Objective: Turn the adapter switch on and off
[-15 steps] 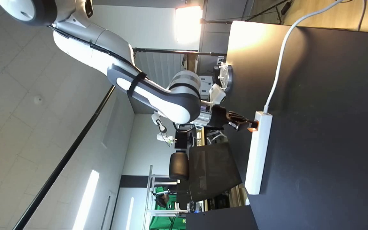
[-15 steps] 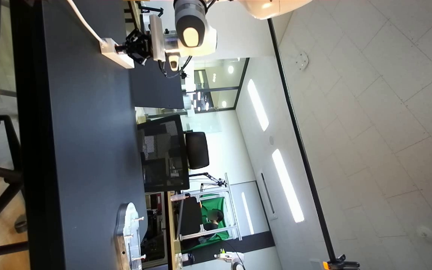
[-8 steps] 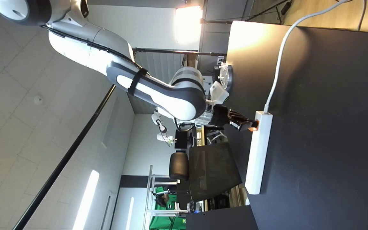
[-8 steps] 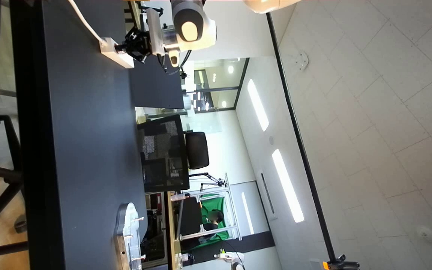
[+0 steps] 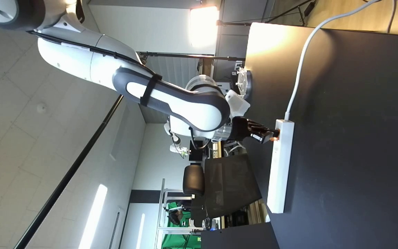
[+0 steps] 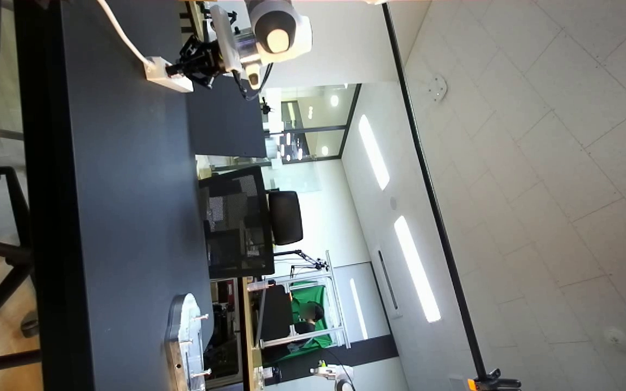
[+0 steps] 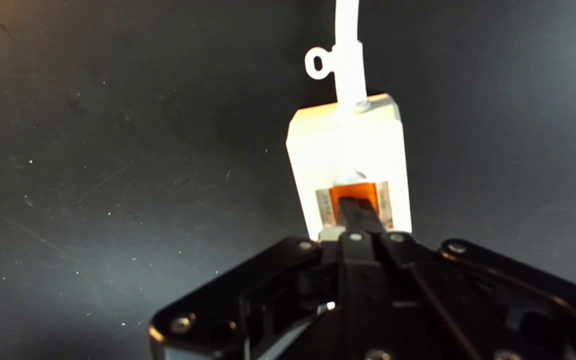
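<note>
A white power strip [image 5: 281, 169] lies on the dark table, with its cable end under my gripper. It also shows in an exterior view [image 6: 178, 83] and in the wrist view [image 7: 348, 145]. Its orange rocker switch [image 7: 353, 190] sits near the cable end, partly hidden by the fingertips. A bit of orange [image 5: 274, 139] shows beside the tips in an exterior view. My black gripper [image 7: 359, 206] is shut with nothing between its fingers. The tips rest on the switch in both exterior views [image 5: 276, 134] [image 6: 170, 70]. I cannot tell which side of the rocker is down.
A white cable [image 5: 302, 62] runs from the strip across the table and over its edge. A clear round board with pegs [image 6: 191, 336] sits on the table away from the strip. A black mesh chair [image 6: 239, 222] stands behind the table.
The arm and wrist have shifted and the gripper leans more, with its tips staying on the switch. The strip has slid and turned slightly. Less orange shows beside the tips.
</note>
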`<move>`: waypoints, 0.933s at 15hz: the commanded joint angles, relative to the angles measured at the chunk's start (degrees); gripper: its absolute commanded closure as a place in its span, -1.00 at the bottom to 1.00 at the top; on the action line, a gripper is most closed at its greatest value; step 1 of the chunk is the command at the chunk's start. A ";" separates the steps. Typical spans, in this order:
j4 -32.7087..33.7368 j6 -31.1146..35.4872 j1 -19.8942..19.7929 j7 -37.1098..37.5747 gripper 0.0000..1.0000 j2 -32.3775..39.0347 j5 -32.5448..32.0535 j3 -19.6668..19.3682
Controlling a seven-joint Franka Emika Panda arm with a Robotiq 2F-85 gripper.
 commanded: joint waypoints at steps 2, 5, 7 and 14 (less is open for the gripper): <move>-0.45 -0.45 10.51 10.15 1.00 1.72 -4.13 -8.19; -0.41 -0.02 18.59 16.65 1.00 3.68 -5.49 -14.41; -0.21 0.02 26.03 21.58 1.00 5.92 -7.19 -20.56; 0.21 -5.90 47.42 31.37 1.00 15.54 -7.55 -35.14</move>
